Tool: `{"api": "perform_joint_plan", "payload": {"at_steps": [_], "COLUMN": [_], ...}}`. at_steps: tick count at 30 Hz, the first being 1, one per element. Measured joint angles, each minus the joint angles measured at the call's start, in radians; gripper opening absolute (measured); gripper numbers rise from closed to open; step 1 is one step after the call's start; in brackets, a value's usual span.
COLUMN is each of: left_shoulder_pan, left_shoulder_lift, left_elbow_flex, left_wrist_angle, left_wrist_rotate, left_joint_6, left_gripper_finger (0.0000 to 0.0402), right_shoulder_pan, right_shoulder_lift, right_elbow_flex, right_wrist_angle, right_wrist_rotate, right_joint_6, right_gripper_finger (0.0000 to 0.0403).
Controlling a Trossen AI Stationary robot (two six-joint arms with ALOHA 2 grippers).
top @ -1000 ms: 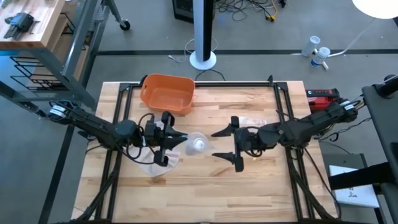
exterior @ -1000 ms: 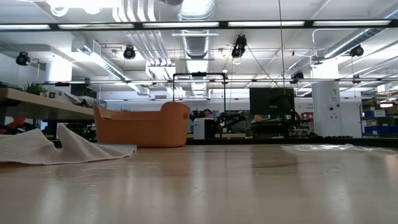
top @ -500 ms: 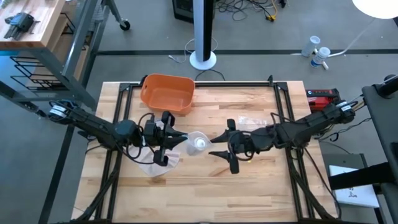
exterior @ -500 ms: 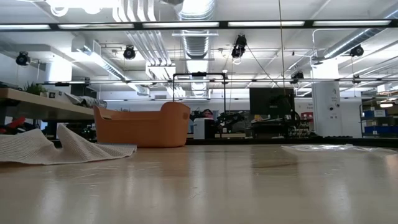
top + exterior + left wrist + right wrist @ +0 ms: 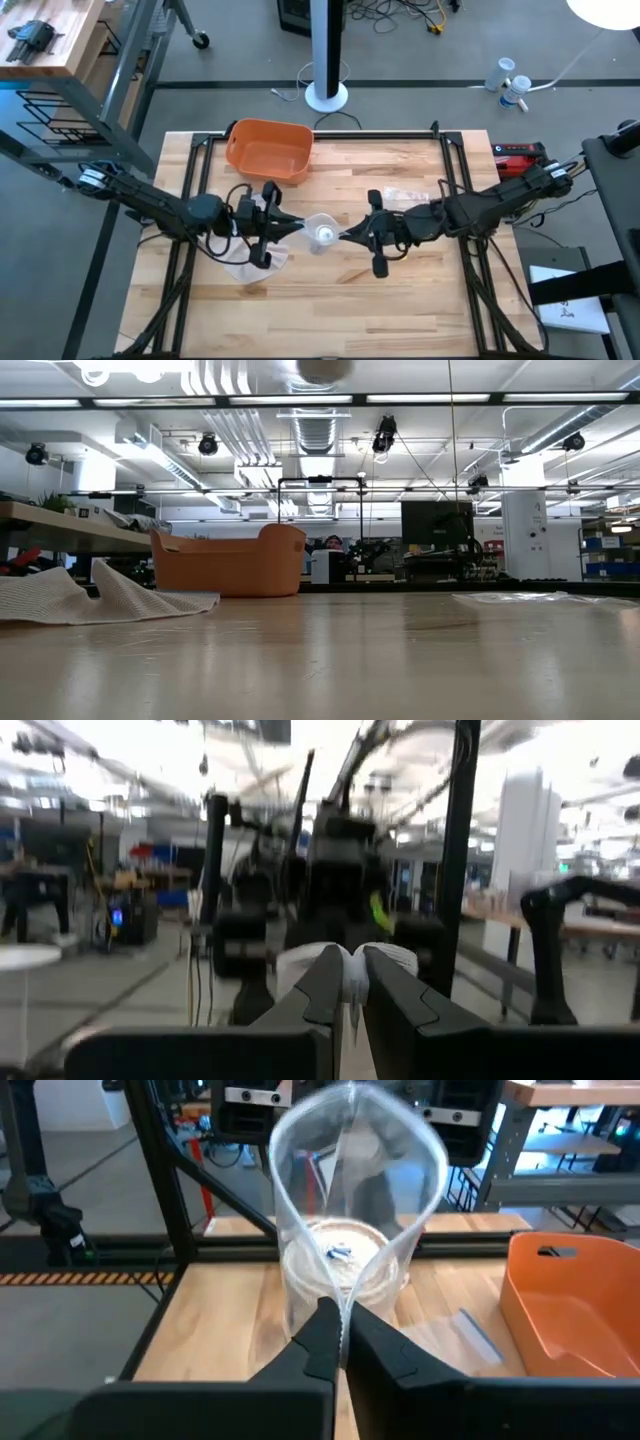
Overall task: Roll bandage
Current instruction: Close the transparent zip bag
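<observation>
A clear plastic bag [image 5: 320, 232] with a white bandage roll [image 5: 340, 1258] inside hangs above the middle of the table, between my two grippers. My left gripper [image 5: 296, 228] is shut on the bag's left side and my right gripper [image 5: 346, 237] is shut on its right side. In the right wrist view the bag [image 5: 350, 1180] stands open as a loop of film around the roll. A white mesh cloth [image 5: 255, 266] lies flat on the table under the left gripper; it also shows in the low view [image 5: 80, 600]. My left gripper pinches the bag's film [image 5: 352, 982] at its left side between the two fingers, coming level from the table's left. The bag is lifted clear of the table. My right gripper pinches the bag's film [image 5: 346, 1302] at the side facing it, between its two fingertips. It comes level from the table's right. The bag is stretched between the two grippers, and the roll sits low inside it.
An orange basin [image 5: 268, 150] stands at the far left of the table. A flat clear wrapper [image 5: 408, 196] lies right of centre, behind the right arm. Black rails [image 5: 455, 175] run along the table's sides. The near half of the table shows bare wood [image 5: 330, 310].
My right gripper has moved toward the table's left, up to the bag, and its fingers have gone from wide open to shut on the bag's film. The left gripper and the bag have kept their place.
</observation>
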Motion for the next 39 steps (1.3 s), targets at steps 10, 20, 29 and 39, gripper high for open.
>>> {"api": "perform_joint_plan", "payload": {"at_steps": [10, 20, 29, 39], "left_shoulder_pan": [0.003, 0.003, 0.005, 0.017], "left_shoulder_lift": [-0.125, -0.124, -0.125, -0.130], "left_elbow_flex": [0.006, 0.023, -0.099, -0.291], "left_wrist_angle": [-0.419, -0.800, -0.551, -0.257], "left_wrist_rotate": [-0.016, -0.272, -0.256, -0.254], "left_joint_6": [-0.029, -0.031, 0.062, 0.042], "left_gripper_finger": [0.0053, 0.0147, 0.0204, 0.0228], "right_shoulder_pan": [0.000, -0.010, -0.069, -0.065], "right_shoulder_lift": [-0.035, -0.034, -0.106, -0.112], "right_elbow_flex": [0.044, 0.039, 0.034, -0.062], "right_wrist_angle": [-0.314, -0.398, -0.436, -0.298], "right_wrist_rotate": [-0.007, -0.001, 0.000, 0.054], "right_joint_6": [0.047, 0.045, 0.006, 0.034], "right_gripper_finger": [0.0001, 0.0000, 0.0000, 0.0000]}}
